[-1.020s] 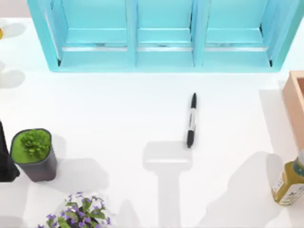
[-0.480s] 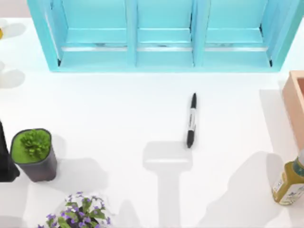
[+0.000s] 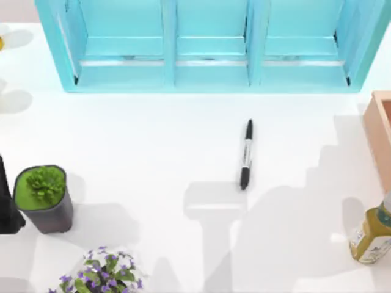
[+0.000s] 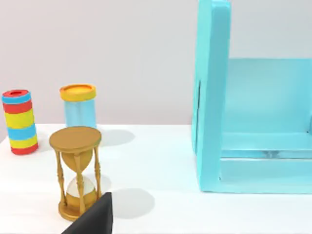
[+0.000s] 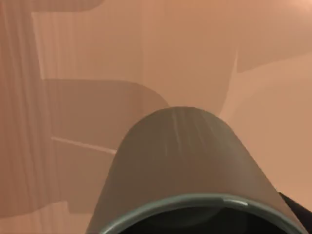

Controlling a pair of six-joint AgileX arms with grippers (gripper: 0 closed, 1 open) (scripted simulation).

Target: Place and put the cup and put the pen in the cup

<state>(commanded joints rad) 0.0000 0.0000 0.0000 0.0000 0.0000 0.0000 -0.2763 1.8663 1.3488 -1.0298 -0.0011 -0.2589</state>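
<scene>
Pen (image 3: 246, 154) mid-table before shelf unit (image 3: 208, 46), potted plant (image 3: 43, 198) left, bottle (image 3: 372, 235) right

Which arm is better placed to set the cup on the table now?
The right arm, probably: its wrist view has the cup close up against a brown surface. The left wrist view faces an hourglass and the blue shelf, no cup near.
</scene>
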